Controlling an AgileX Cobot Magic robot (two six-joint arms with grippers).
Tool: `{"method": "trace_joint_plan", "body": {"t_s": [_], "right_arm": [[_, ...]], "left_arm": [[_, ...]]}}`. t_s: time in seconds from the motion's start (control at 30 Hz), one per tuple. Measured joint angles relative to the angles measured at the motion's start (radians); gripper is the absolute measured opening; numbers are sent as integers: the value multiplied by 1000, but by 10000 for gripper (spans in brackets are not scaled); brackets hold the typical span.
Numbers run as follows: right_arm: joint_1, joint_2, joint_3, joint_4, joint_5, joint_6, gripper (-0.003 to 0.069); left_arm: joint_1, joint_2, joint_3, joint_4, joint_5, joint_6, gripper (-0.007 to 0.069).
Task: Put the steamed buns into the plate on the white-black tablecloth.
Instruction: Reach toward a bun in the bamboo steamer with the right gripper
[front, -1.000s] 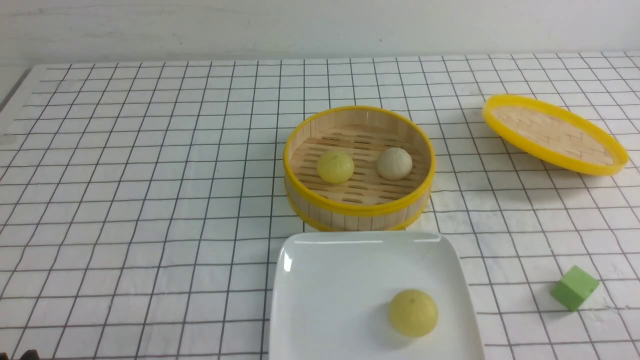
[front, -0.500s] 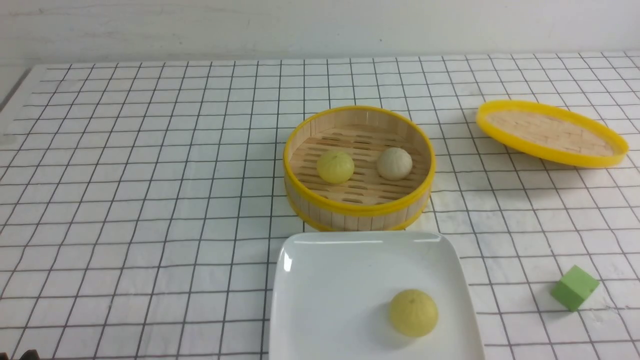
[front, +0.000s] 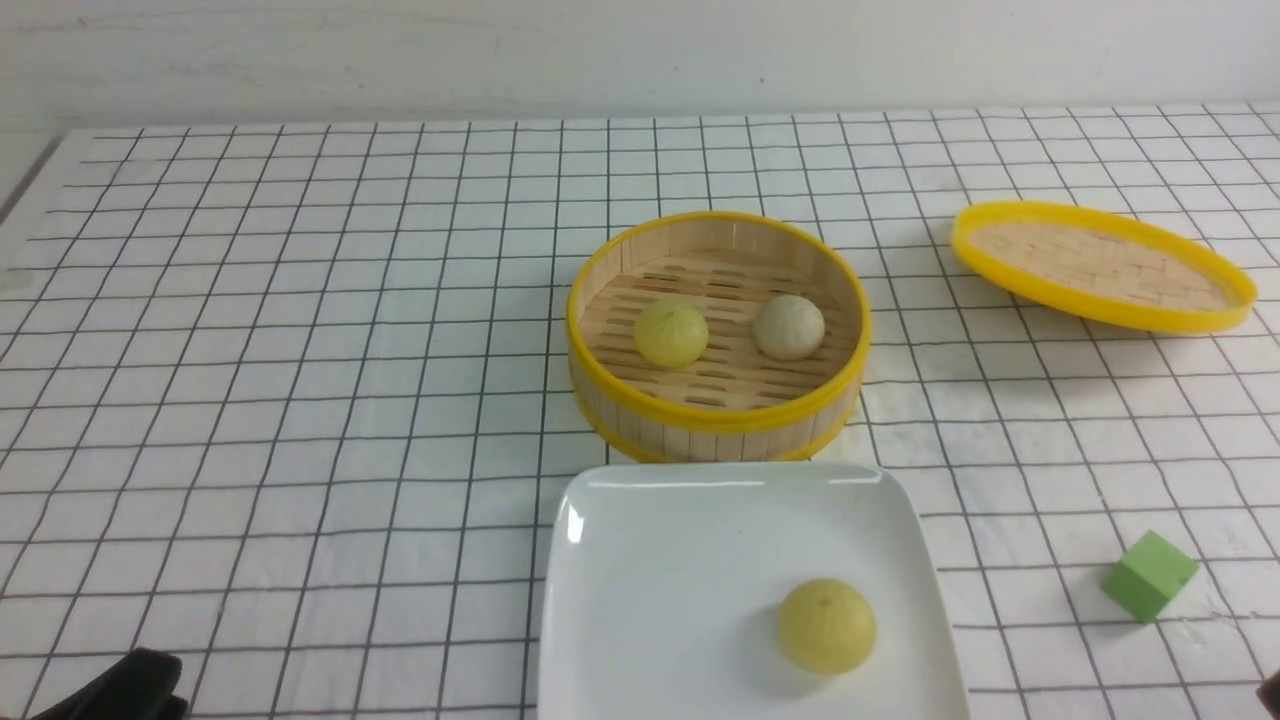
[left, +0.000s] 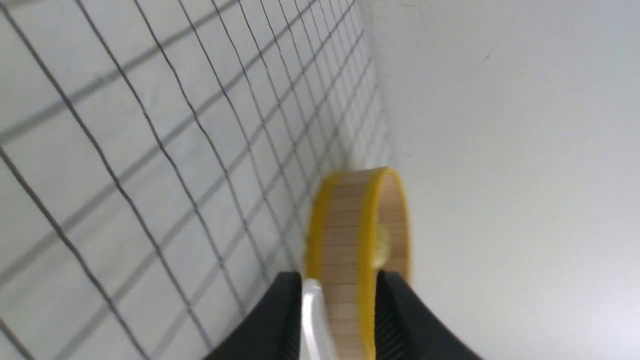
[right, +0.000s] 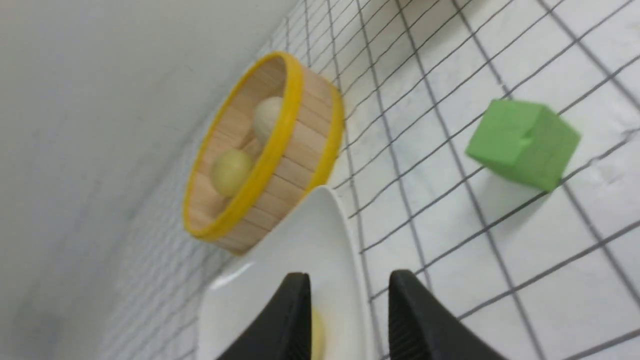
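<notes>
One pale yellow bun (front: 827, 625) lies on the plate (front: 650, 570), to the left of the right claw (right: 348, 280) and just ahead of it; the right wrist view catches a sliver of it beside one finger (right: 292, 320). Two more sit in the bamboo steamer (front: 715, 425), well beyond both claws: a second yellow bun (front: 671, 333) and a beige bun (front: 789, 326), side by side and not touching, ringed by the steamer's wall. The steamer stands just past the plate's far edge, so the plate lies between the right claw and the steamer. A green cube (front: 1150, 575) rests forward and left of the right claw, apart from the plate. The lid (front: 1100, 265) lies far ahead of that claw, inside up, well apart from the steamer. The white-black tablecloth (front: 300, 400) covers the whole surface. The left claw (left: 339, 280) shows in the front view only as a dark shape at the near left corner, with the plate off to its right. It points across the cloth toward the steamer, fingers parted and empty. The right claw barely enters the near right corner, fingers likewise spread around nothing. Both wrist views show the surface turned on edge, so each wrist is rolled sideways.
</notes>
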Motion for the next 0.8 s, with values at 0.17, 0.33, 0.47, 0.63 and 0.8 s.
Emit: {"method": "trace_joint_plan", "body": {"t_s": [0.17, 0.33, 0.47, 0.63, 0.8], "right_arm": [[0, 0, 0, 67, -30, 12, 239], [0, 0, -74, 80, -103, -28, 237], [0, 56, -228, 4, -127, -151, 182], [0, 356, -456, -221, 52, -296, -6], [0, 687, -571, -309, 337, -314, -14]], "left_arm": [[0, 0, 0, -62, -57, -44, 241], [0, 0, -82, -59, -93, 112, 237], [0, 14, -239, -31, -40, 313, 188], [0, 297, -396, 74, 217, 512, 20], [0, 608, -453, 132, 484, 615, 2]]}}
